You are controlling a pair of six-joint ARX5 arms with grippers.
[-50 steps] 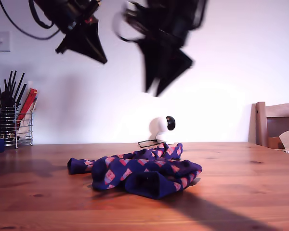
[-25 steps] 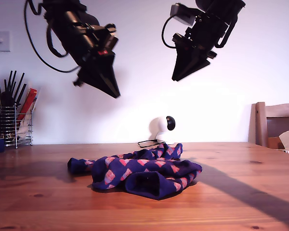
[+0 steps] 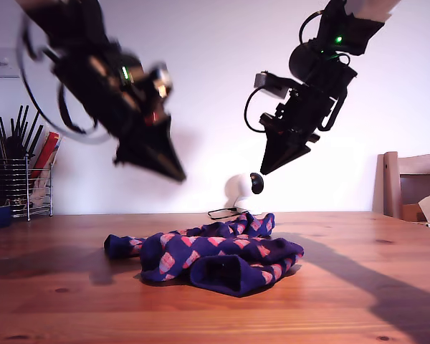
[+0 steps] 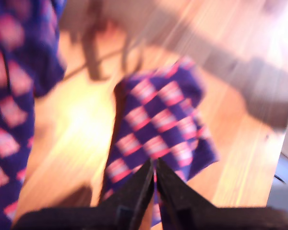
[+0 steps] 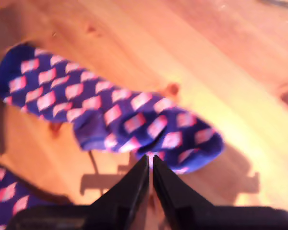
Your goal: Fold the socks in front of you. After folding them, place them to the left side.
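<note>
Lying crumpled, socks (image 3: 211, 252) below both raised tools.

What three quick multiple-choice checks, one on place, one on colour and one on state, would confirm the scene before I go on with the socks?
1. The socks lie:
A. in a rumpled heap on the wooden table
B. hanging from a gripper
C. spread flat, side by side

2. The socks' pattern is:
A. white stripes on black
B. pink-red blocks on dark blue-purple
C. plain green

3. My first gripper and my second gripper are:
A. wide open
B. each clamped on a sock
C. shut and empty, above the socks

Answers:
1. A, the exterior view shows them bunched together on the tabletop.
2. B, every view shows that pattern.
3. C, both wrist views show the fingers together with nothing between them.
</note>
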